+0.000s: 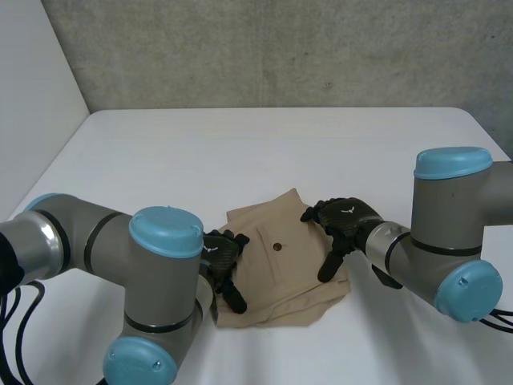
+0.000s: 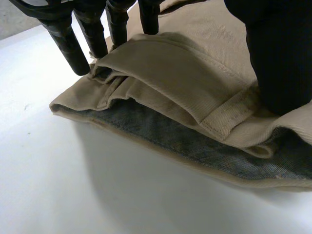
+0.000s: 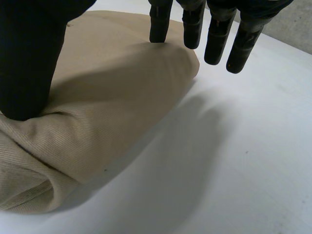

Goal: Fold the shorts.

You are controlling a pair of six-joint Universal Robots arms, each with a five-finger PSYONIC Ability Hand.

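The beige shorts (image 1: 280,265) lie folded into a small stack near the table's front, a buttoned pocket facing up. My left hand (image 1: 220,257) rests on the stack's left edge. In the left wrist view its straight fingers (image 2: 68,44) stand at the waistband (image 2: 185,83) and its thumb (image 2: 280,58) presses on a belt loop. My right hand (image 1: 349,220) lies on the stack's right edge, open. In the right wrist view its thumb (image 3: 29,63) presses into the shorts (image 3: 107,97), while its straight fingers (image 3: 214,44) hover at the fold's rounded corner.
The white table (image 1: 240,152) stretches bare behind and beside the shorts. A grey wall (image 1: 280,48) stands along its far edge and a white panel (image 1: 32,80) at the far left. Both arms reach in from the front corners.
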